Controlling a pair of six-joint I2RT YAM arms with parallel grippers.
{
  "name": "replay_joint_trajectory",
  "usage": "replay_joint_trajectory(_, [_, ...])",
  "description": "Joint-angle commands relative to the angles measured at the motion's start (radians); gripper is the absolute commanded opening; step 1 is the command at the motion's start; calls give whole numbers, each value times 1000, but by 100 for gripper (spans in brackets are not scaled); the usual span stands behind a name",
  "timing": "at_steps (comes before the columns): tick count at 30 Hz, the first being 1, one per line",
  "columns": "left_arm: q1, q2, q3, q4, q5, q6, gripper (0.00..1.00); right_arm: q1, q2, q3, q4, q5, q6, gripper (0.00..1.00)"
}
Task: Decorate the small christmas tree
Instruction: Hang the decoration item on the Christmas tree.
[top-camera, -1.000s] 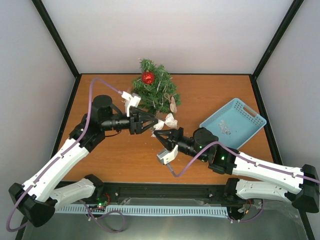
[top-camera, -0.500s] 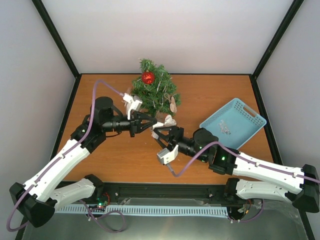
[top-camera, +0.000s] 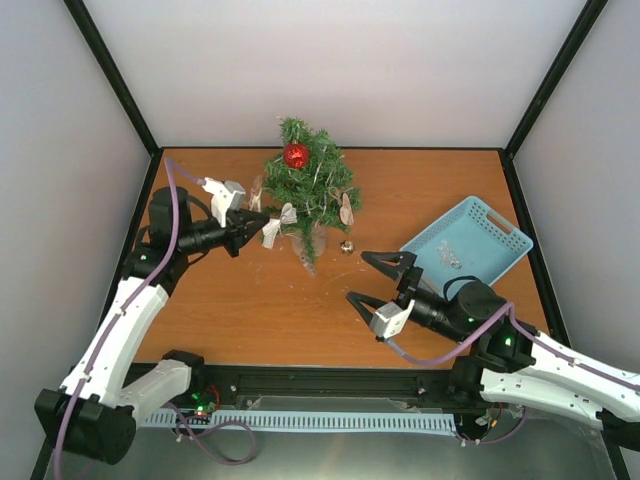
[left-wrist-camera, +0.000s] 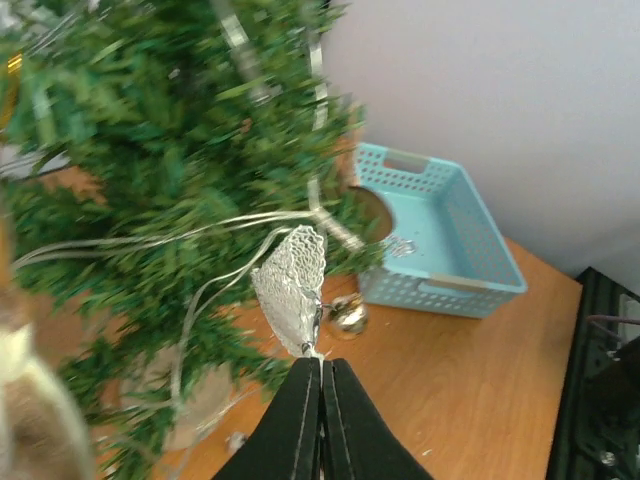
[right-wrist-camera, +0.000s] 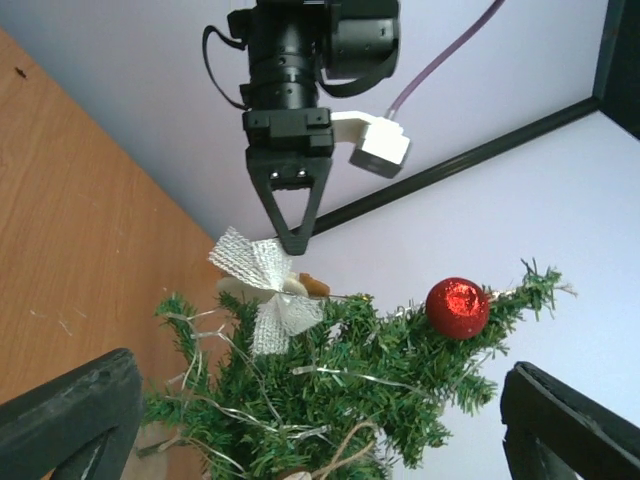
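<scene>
The small christmas tree (top-camera: 310, 190) stands at the back middle of the table with a red ball (top-camera: 296, 155) near its top and silver tinsel strands. My left gripper (top-camera: 256, 222) is at the tree's left side, shut on a silver mesh bow (top-camera: 276, 228). In the left wrist view the shut gripper (left-wrist-camera: 321, 364) pinches the bow (left-wrist-camera: 293, 285) by its lower tip, against the tree (left-wrist-camera: 150, 170). My right gripper (top-camera: 358, 277) is open and empty, well in front of the tree. Its wrist view looks at the tree (right-wrist-camera: 350, 400), the bow (right-wrist-camera: 262, 285) and the red ball (right-wrist-camera: 457, 307).
A light blue basket (top-camera: 500, 232) sits at the right, with small items inside. A small gold bell (top-camera: 346, 246) lies on the table beside the tree's base, also in the left wrist view as the bell (left-wrist-camera: 348, 317). Black frame posts rise at the back corners.
The right gripper let go of the bow, opened wide and drew back toward the near right. The left gripper shut on the bow and carried it left to the tree's left side.
</scene>
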Motion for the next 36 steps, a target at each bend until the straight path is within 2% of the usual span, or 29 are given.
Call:
replay_joint_trajectory(1, [80,51,31,-61,113,110,0,8,-47,-21,-23,4,71,100])
replay_joint_trajectory(12, [90,139,24,5,243,63,1,7,-77,-12,-27,-49,77,100])
replay_joint_trajectory(36, [87,303,89,41,202,68,1,8,-95,1,-60,-45,73,100])
